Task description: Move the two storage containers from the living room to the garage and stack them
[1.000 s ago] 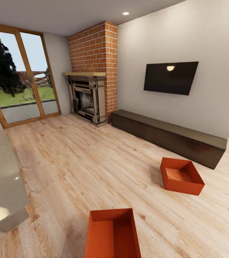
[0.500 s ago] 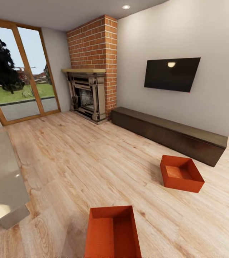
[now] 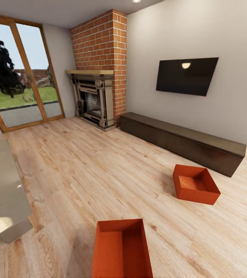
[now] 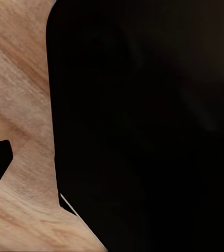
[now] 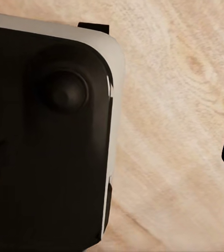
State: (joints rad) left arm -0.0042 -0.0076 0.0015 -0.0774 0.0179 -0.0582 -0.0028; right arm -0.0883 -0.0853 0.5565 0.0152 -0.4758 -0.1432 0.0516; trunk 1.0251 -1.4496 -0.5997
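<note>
Containers: near one (image 3: 122,249) and far one (image 3: 195,183) both sit on living room planks (image 3: 84,170), nothing carried yet. Can't tell my fingers' state.

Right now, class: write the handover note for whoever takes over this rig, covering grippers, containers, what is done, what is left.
Grippers: cannot tell whether either is open; the wrist views show dark robot body over wood floor.
Containers: near storage container sits on the plank floor just ahead; far storage container by the low dark cabinet.
Done: nothing picked up.
Left: carry both to the garage, stack them.
</note>
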